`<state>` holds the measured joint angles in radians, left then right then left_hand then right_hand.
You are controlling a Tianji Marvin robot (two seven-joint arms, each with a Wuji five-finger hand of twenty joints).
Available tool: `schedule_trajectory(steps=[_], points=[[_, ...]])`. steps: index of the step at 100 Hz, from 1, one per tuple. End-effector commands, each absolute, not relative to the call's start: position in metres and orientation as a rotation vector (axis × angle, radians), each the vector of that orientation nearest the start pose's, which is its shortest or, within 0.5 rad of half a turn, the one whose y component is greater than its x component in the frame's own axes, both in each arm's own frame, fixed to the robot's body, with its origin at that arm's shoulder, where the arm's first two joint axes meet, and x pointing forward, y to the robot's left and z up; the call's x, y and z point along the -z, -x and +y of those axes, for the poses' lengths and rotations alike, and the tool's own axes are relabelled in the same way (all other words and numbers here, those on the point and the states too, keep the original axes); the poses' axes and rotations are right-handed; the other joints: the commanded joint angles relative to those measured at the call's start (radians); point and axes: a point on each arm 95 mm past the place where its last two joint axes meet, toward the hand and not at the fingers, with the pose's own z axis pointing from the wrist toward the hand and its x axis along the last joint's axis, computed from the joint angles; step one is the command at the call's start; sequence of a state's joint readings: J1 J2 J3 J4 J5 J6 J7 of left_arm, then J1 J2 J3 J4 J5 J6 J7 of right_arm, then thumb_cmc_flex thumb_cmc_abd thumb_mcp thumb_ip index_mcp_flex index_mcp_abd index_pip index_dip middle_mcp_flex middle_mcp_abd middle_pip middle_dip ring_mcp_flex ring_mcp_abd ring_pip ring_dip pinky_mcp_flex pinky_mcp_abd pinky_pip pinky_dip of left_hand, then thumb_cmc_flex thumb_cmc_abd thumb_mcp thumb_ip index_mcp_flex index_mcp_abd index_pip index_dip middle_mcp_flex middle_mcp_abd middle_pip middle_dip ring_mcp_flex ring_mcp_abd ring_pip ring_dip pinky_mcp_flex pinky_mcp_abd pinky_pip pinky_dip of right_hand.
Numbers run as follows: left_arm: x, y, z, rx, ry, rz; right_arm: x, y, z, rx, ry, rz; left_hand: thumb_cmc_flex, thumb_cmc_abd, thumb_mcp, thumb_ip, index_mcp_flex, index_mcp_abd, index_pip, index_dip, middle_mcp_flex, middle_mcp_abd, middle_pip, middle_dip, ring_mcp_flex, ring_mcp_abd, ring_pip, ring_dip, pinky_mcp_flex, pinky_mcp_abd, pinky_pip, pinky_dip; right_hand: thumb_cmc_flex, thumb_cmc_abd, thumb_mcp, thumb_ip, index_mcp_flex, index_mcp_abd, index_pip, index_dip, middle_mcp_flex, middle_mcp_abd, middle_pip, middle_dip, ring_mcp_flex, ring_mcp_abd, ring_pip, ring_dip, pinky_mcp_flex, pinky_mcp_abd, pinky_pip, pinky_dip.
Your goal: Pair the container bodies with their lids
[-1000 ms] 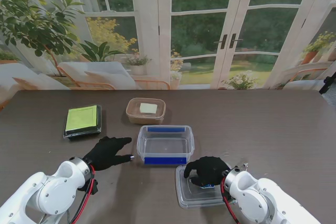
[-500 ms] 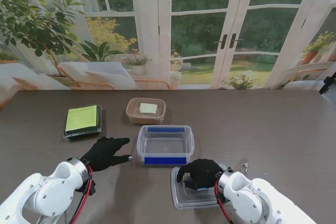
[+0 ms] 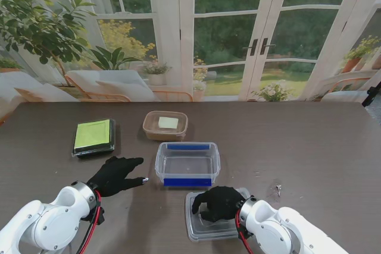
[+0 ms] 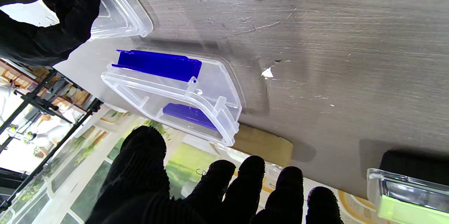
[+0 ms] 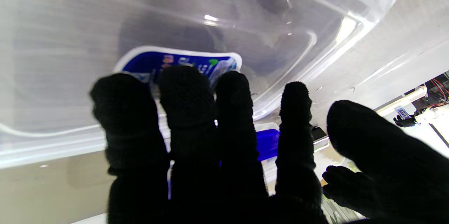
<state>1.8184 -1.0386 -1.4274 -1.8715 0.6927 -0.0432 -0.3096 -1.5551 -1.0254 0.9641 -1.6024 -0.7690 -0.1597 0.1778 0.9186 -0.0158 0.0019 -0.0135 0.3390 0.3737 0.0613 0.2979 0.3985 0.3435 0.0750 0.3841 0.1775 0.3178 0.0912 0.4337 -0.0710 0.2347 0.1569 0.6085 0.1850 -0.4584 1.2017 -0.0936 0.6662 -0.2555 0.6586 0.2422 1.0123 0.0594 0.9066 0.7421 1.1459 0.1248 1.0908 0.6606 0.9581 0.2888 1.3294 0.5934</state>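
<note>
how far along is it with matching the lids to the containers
Done: nothing looks paired yet; the clear box with blue clips is open on top. In hand: the right hand lies on the clear lid, nearer to me than the box; a firm grip is not clear. The left hand is open beside the box. Left: seating that lid; the brown tub and green-topped container are untouched.

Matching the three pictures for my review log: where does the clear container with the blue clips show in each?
Stand view: clear container at table centre, between the hands.
Left wrist view: clear container mid-picture, beyond the left hand.
Right wrist view: a blue clip peeks between the fingers.
Shared landmark: the clear lid under the right hand.
</note>
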Motion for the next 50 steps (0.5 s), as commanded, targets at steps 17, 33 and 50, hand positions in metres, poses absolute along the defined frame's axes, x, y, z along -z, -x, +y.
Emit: schedule_trajectory(steps=[17, 33, 50], points=[[0.308, -0.337, 0.028, 1.531, 1.606, 1.619, 0.374, -0.319, 0.075, -1.603, -1.375, 2.064, 0.027, 0.049, -0.018, 0.019, 0.011, 0.000, -0.014, -0.003, 0.005, 0.011, -0.006, -0.010, -0.018, -0.005, -0.018, -0.010, -0.024, -0.014, -0.022, -0.010, -0.016, 0.031, -0.040, 0.034, -0.006, 0.143, -0.058, -0.029, -0.002, 0.008, -0.016, -0.001, 0.016, 0.010, 0.023, 0.010, -0.370, 0.012, 0.064, 0.027], [0.307, -0.336, 0.028, 1.526, 1.608, 1.617, 0.371, -0.316, 0.083, -1.617, -1.372, 2.065, 0.027, 0.049, -0.018, 0.020, 0.010, 0.000, -0.014, -0.003, 0.005, 0.011, -0.006, -0.010, -0.019, -0.006, -0.019, -0.010, -0.024, -0.014, -0.022, -0.010, -0.019, 0.034, -0.042, 0.033, -0.009, 0.143, -0.056, -0.028, -0.006, 0.008, -0.015, -0.002, 0.016, 0.009, 0.024, 0.009, -0.370, 0.011, 0.063, 0.027], [0.307, -0.334, 0.028, 1.520, 1.610, 1.614, 0.372, -0.316, 0.088, -1.611, -1.367, 2.076, 0.027, 0.049, -0.018, 0.020, 0.011, 0.000, -0.014, -0.003, 0.005, 0.011, -0.006, -0.010, -0.019, -0.005, -0.019, -0.010, -0.024, -0.014, -0.022, -0.011, -0.021, 0.035, -0.045, 0.033, -0.015, 0.144, -0.057, -0.028, -0.010, 0.007, -0.015, -0.002, 0.016, 0.009, 0.025, 0.009, -0.370, 0.010, 0.063, 0.027]])
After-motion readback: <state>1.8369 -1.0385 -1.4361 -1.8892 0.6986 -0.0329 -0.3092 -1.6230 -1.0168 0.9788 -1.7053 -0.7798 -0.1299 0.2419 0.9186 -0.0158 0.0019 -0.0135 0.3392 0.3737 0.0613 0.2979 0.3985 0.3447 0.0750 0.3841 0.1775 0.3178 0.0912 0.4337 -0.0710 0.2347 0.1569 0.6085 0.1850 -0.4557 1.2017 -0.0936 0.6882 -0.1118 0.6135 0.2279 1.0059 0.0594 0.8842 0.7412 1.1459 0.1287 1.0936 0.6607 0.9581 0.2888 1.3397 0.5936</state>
